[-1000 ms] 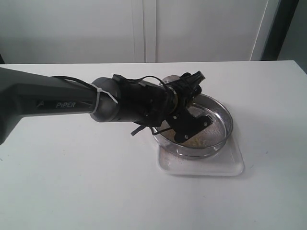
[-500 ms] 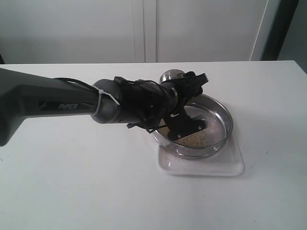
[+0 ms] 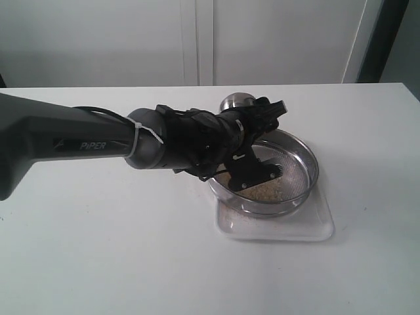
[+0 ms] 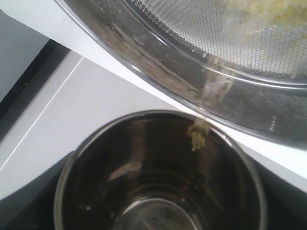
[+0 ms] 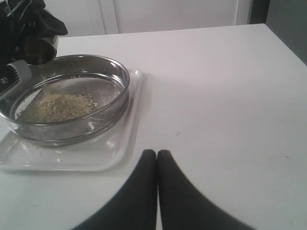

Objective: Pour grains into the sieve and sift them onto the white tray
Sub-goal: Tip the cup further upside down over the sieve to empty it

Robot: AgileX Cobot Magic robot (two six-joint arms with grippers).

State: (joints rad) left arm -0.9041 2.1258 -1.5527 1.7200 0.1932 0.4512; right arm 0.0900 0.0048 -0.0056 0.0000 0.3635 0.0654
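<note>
The sieve [image 3: 314,172] rests on the white tray [image 3: 315,226] at centre right. A pale yellow heap of grains [image 3: 269,191] lies on its mesh. My left gripper [image 3: 262,134] holds a small steel cup [image 3: 235,103], tipped over the sieve's far-left rim. In the left wrist view the cup [image 4: 144,191] is almost empty, and a last clump of grains [image 4: 197,134] slides off its lip toward the sieve [image 4: 144,57]. My right gripper [image 5: 157,154] is shut and empty, low over the table beside the tray [image 5: 129,139]; it sees the sieve [image 5: 115,76] and the grains [image 5: 57,105].
The left arm [image 3: 79,141] stretches across the left half of the white table [image 3: 131,262]. No grains can be seen on the tray under the sieve. White cabinet doors stand behind the table.
The cup has lifted slightly and tipped further over the rim. The grain heap in the sieve has grown.
</note>
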